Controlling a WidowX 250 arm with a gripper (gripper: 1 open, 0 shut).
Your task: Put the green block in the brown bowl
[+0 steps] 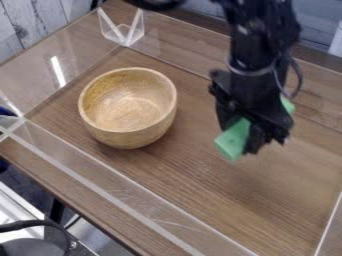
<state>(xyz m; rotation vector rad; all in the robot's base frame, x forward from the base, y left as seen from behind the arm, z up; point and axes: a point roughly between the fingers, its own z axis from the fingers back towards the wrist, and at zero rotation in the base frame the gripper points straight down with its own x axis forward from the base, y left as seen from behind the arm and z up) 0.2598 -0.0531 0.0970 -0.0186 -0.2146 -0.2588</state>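
I see the jaws clamped tight on the green block (pixel 234 142), which hangs tilted from their lower tips, clear of the bench (pixel 160 185). It sits right of the brown bowl (pixel 127 106), near but apart.

green block (pixel 233 143): bright green; brown bowl (pixel 128 106): light tan, grained; gripper (pixel 249 132): black

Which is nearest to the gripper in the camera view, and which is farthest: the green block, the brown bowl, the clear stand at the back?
1. Green block: held in the gripper.
2. Brown bowl: on the table, to its left.
3. Clear stand: far back left corner.
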